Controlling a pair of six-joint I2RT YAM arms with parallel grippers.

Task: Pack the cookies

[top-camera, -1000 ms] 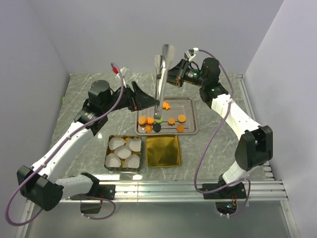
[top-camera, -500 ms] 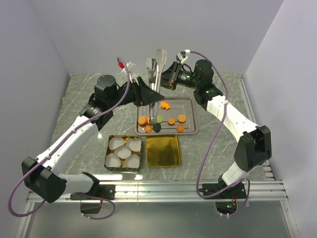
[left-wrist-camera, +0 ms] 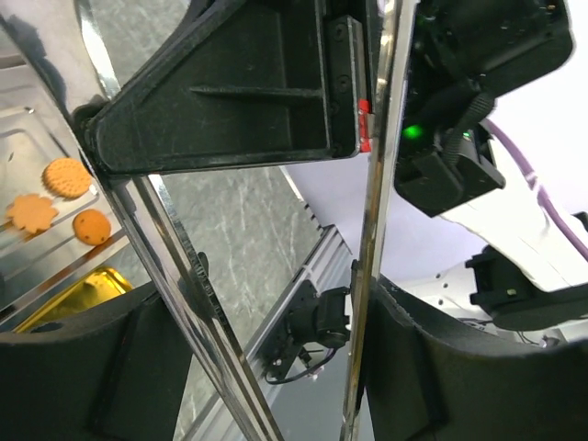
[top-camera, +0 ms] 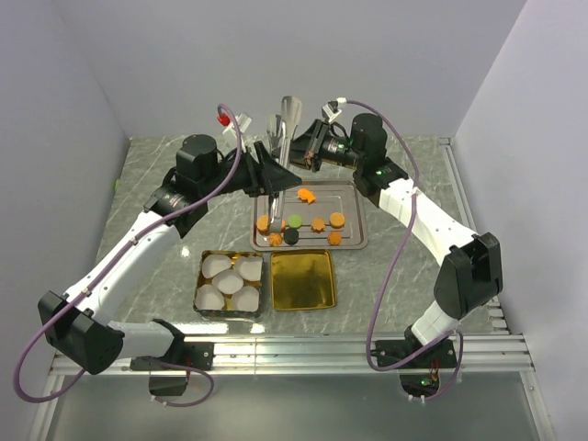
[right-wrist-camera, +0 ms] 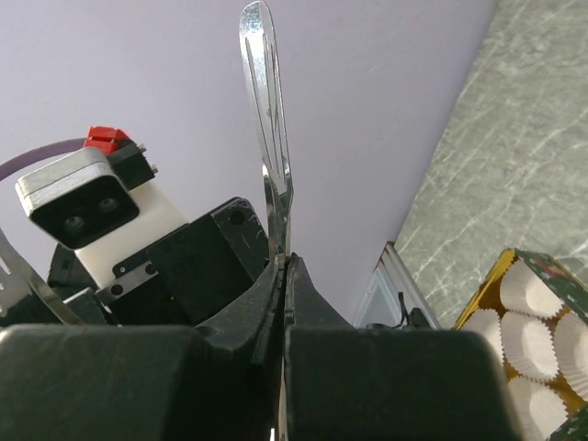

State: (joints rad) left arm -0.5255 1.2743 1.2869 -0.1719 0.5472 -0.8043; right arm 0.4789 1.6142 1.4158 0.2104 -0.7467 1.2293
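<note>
My right arm has swung the tongs [top-camera: 290, 110] leftward, tips now over the tray's [top-camera: 347, 197] left end. My right gripper [top-camera: 296, 152] pinches one blade; my left gripper [top-camera: 274, 176] clasps both. Cookies [top-camera: 296, 220] all lie loose on that tray.

The tongs [right-wrist-camera: 266, 101] are gleaming as mirror-polished metal, the tray [top-camera: 360, 213] is showing a softer silvery sheen, and the cookies [top-camera: 337, 219] are looking matt. The gold tin [top-camera: 302, 279] is shining glossily beside white pleated paper cups [top-camera: 229, 281] on the smooth, marble-patterned tabletop [top-camera: 432, 156].
</note>
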